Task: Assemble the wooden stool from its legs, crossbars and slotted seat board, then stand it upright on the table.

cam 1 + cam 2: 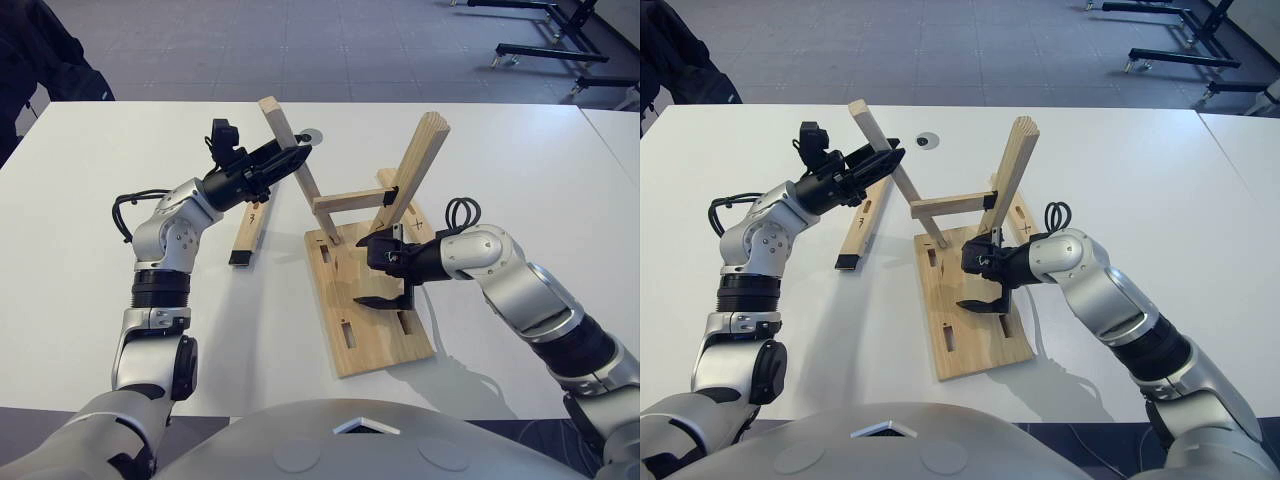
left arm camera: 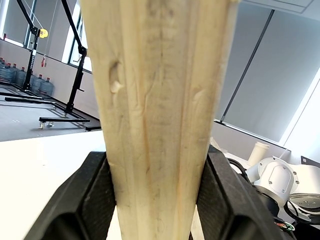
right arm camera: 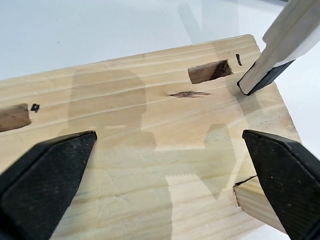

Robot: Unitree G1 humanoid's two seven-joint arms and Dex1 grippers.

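Observation:
The slotted seat board [image 1: 368,318] lies flat on the white table. Above its far end stand two legs, with a crossbar [image 1: 350,199] fixed only to the right one, both legs tilted. My left gripper [image 1: 287,160] is shut on the left leg [image 1: 277,125], whose wood [image 2: 155,125] sits between the black fingers [image 2: 82,200]. The left leg ends in a black cap [image 3: 264,79] resting on the board beside a slot [image 3: 210,71]. My right gripper [image 1: 386,272] hangs open just over the board [image 3: 150,130], holding nothing.
A third wooden leg [image 1: 248,228] with slots and a black end lies on the table left of the board. A round grommet [image 1: 311,135] is set into the tabletop behind it. Black metal stands [image 1: 545,50] are on the floor far right.

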